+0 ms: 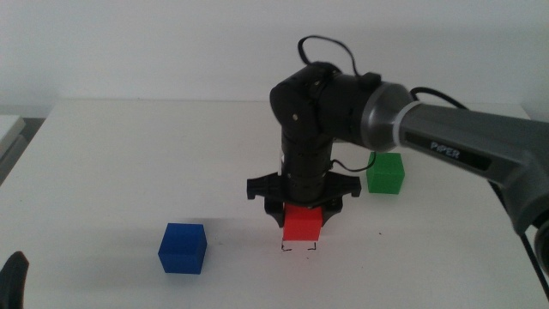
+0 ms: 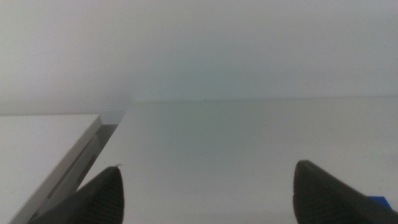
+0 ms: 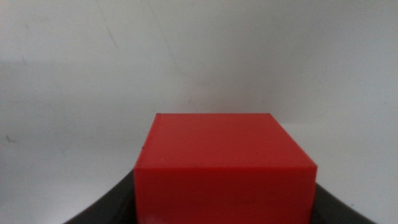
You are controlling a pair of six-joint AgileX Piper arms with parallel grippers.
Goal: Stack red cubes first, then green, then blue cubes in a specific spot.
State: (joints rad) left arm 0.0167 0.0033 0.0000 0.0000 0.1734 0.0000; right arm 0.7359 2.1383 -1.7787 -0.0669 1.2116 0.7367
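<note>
Right end effector (image 1: 302, 215) lowered over the middle of the white desk (image 1: 129, 172), pointing straight down from the arm entering on the right, pinching the red cube (image 1: 302, 223) between its two dark jaws. Red cube level, sitting at or just above the square spot (image 1: 298, 248) marked by thin black corner brackets; bracket corners peeking out just beneath the cube's lower edge. Cannot tell whether the cube's underside touches the desk. In the right wrist view, red cube (image 3: 225, 165) filling the gap between the dark jaws, one plain face and the front edge showing, bare desk beyond.

Green cube (image 1: 385, 173) resting on the desk behind and to the right of the right end effector, partly hidden by the arm, well apart from the spot. Blue cube (image 1: 183, 248) resting on the desk to the left of the spot, nearer the front edge, apart from the red cube.

Left end effector (image 1: 12, 279) waiting at the bottom-left corner of the middle view, only a dark tip in sight. In the left wrist view, left end effector (image 2: 205, 193) spread wide, nothing between the jaws, a sliver of the blue cube (image 2: 379, 200) beside one jaw.
</note>
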